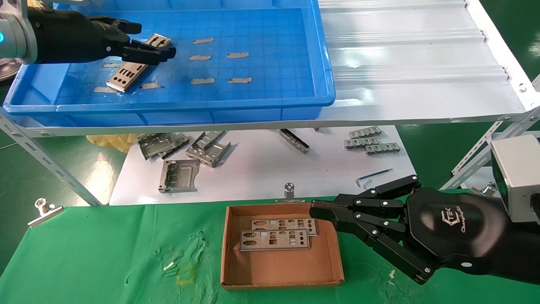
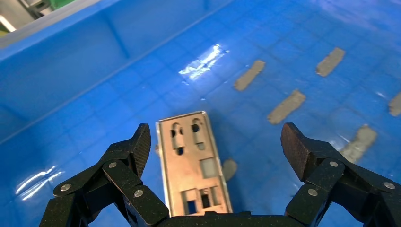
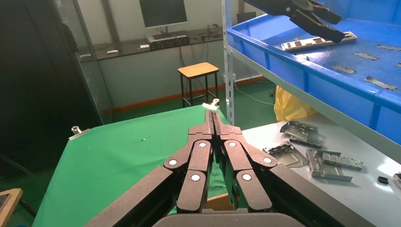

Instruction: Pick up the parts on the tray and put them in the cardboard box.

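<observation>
Green counter (image 1: 105, 253) below a white shelf (image 1: 422, 63) | tray (image 1: 253, 101) on shelf, one part (image 1: 126, 76) lying on its floor | left gripper (image 2: 215, 146) over that part, fingers (image 2: 142, 144) spread, not touching it | box (image 1: 280, 270) on counter holds two parts (image 1: 274, 240) | right gripper (image 1: 314, 210) at box's far right corner, fingers pressed together, empty

The tray (image 1: 295, 90) is bright blue with a grid-patterned floor and grey tape scraps (image 1: 237, 55). Silver-grey punched parts (image 1: 274, 240) lie in the brown cardboard box (image 1: 278, 270) on a green tabletop (image 1: 105, 253). Both hands are black.
</observation>
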You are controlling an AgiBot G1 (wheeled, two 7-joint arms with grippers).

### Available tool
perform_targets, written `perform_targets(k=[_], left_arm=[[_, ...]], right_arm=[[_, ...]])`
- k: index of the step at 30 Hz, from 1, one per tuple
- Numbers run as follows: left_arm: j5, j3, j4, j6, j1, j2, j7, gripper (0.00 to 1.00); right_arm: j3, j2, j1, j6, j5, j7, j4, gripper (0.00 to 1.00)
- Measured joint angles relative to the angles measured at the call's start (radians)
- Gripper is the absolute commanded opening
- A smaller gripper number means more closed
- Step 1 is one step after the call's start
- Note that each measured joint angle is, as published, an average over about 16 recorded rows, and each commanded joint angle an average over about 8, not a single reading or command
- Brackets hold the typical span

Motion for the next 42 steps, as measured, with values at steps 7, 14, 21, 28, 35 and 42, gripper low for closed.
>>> perform_targets(k=[7, 14, 21, 28, 35, 42], left_arm=[[0.004, 0.002, 0.049, -0.017, -0.012, 0.014, -0.012, 0.15], [0.005, 0.003, 0.077, -0.032, -0.018, 0.025, -0.010, 0.00], [0.004, 0.001, 0.095, -0.053, -0.018, 0.031, 0.004, 0.00], [0.004, 0.001, 0.110, -0.064, -0.021, 0.033, 0.013, 0.00], [0.006, 0.003, 0.121, -0.061, -0.027, 0.032, 0.013, 0.00], [0.007, 0.003, 0.127, -0.060, -0.033, 0.031, 0.010, 0.00]], right_arm=[[0.000, 0.000, 0.000, 0.000, 0.000, 0.000, 0.000, 0.00], [0.000, 0.000, 0.000, 0.000, 0.000, 0.000, 0.000, 0.00], [0.000, 0.000, 0.000, 0.000, 0.000, 0.000, 0.000, 0.00], [0.000, 0.000, 0.000, 0.000, 0.000, 0.000, 0.000, 0.00], [0.000, 0.000, 0.000, 0.000, 0.000, 0.000, 0.000, 0.00], [0.000, 0.000, 0.000, 0.000, 0.000, 0.000, 0.000, 0.00]])
